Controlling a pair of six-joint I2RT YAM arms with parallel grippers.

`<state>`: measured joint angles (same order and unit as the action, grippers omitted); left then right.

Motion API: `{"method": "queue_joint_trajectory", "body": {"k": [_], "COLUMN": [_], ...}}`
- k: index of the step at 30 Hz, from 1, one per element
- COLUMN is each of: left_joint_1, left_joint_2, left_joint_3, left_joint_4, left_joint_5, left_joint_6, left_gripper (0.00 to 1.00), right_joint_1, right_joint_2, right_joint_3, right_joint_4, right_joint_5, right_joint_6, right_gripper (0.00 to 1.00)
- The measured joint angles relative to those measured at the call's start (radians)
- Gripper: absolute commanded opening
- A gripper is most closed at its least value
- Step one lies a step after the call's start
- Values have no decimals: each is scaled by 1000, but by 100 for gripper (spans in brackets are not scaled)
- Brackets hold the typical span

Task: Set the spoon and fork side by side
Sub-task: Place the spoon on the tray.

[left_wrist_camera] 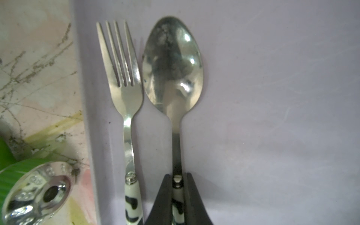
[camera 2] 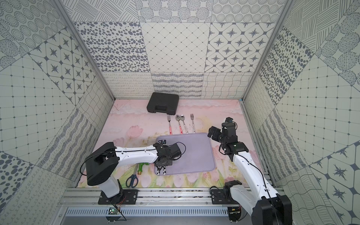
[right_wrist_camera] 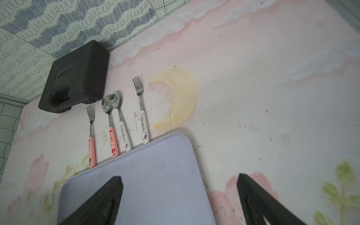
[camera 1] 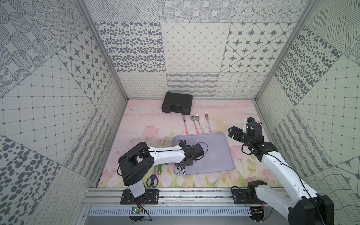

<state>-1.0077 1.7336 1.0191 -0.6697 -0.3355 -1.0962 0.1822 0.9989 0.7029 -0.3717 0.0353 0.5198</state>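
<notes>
Clamping left claw (left_wrist_camera: 177, 181) tight on spoon (left_wrist_camera: 172, 66) at the top of its cow-print handle; bowl lying on lilac tray (left_wrist_camera: 272, 116). Just beside: fork (left_wrist_camera: 124, 93), parallel, heads nearly touching, near tray edge. Further out, right claw (right_wrist_camera: 179, 177) spread wide, empty, near tray's far corner. Probably light, stiff, slick steel: best held on the thicker handle, not the thin neck. Looks placed; release not yet done.

In both top views the left arm (camera 1: 165, 153) hides the heads of the fork (left_wrist_camera: 124, 78) and spoon (left_wrist_camera: 172, 66) on the tray (camera 1: 220, 153); only handle ends show. In the left wrist view both handles run off the edge, the left gripper's (left_wrist_camera: 177, 175) clamped jaws cover part of the spoon's, and the green-and-chrome object (left_wrist_camera: 35, 194) is blurred and cut off.
</notes>
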Motion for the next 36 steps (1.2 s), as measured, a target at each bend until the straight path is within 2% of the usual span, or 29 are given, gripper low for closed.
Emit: {"method": "queue_joint_trajectory", "body": {"k": [36], "left_joint_1": [-6], "left_joint_2": [12], "left_joint_3": [9], "left_joint_4": [-23], "left_joint_5": [-31], "left_joint_6": [-2], "left_gripper": [0], "right_joint_1": [0], "right_joint_2": [0], "right_joint_3": [0], "right_joint_4": [-3], "right_joint_5": [0], "right_joint_6": [0], "right_gripper": [97]}}
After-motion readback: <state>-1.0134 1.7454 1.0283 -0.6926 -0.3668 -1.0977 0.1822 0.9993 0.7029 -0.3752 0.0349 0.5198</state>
